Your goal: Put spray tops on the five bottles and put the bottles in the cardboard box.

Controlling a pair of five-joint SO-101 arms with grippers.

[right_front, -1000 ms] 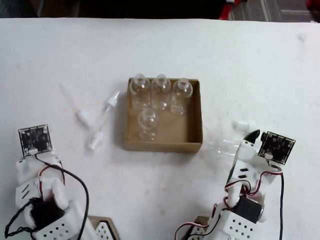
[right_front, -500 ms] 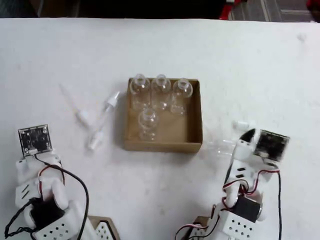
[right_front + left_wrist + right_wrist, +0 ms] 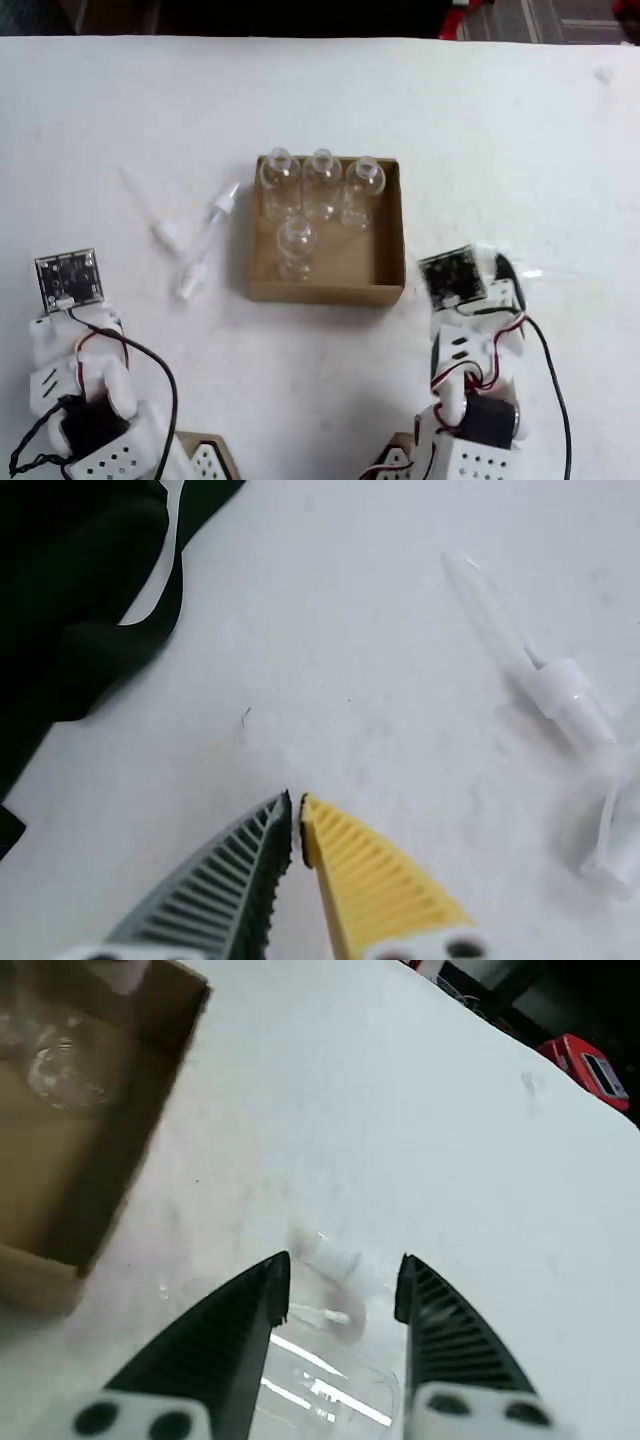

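Here the right gripper [image 3: 342,1270] stands wide open over the fifth bottle [image 3: 335,1385], lying on the table [image 3: 430,1110] just beside the cardboard box [image 3: 130,1130]. Centre the jaws on the bottle body before closing. Its clear outline is hard to trace; whether the white piece [image 3: 328,1253] is attached cannot be told. The left gripper [image 3: 296,815], nearly closed, holds nothing.

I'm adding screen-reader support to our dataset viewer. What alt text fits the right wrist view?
The right gripper, open, hangs over a clear bottle lying on the white table. A cardboard box holding other bottles sits nearby.
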